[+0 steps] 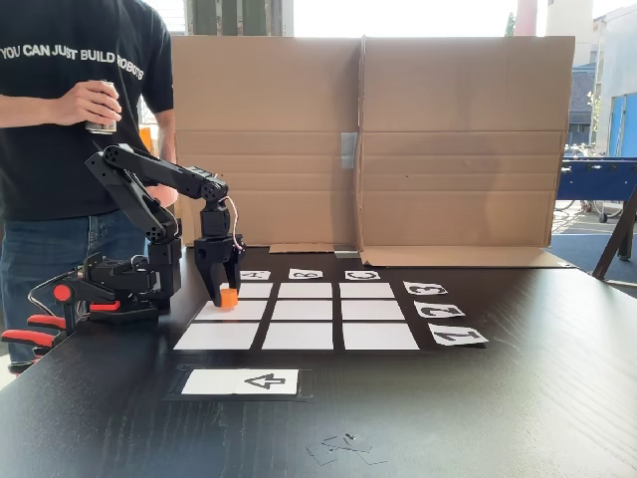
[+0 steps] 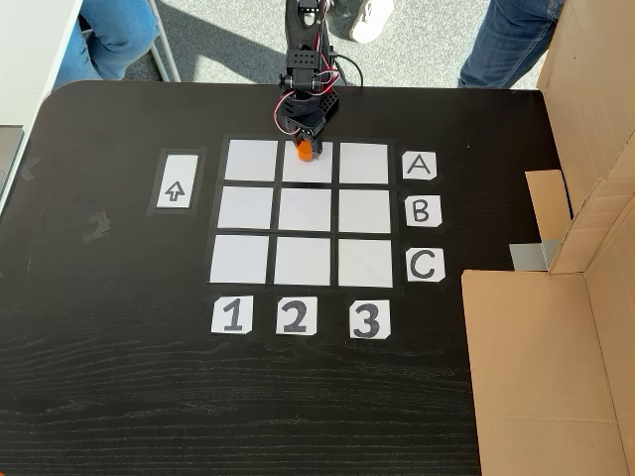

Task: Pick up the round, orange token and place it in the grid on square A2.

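**Token Arrives Over A2, Release Still to Come**

Your SO-100 arm reaches from its base at the table's edge, and the gripper points straight down over the grid. The jaws are clamped on the orange token, which shows between the fingertips in both fixed views.

Seen from above, the token sits over the middle cell of the row beside the A card, in the column that runs down to the 2 card. That cell is square A2, so you appear to have the token over the right target. In the side-on fixed view the token hangs at or just above the paper; you cannot tell from either picture whether its base is touching.

By that reading, the pick and the carry look done. What remains for you is to set the token flat on the cell, part the jaws, and lift clear without dragging it onto a neighbour.

The arrow card lies apart from the grid on the black table. A person holding a can stands behind the arm, and a cardboard screen backs the scene.
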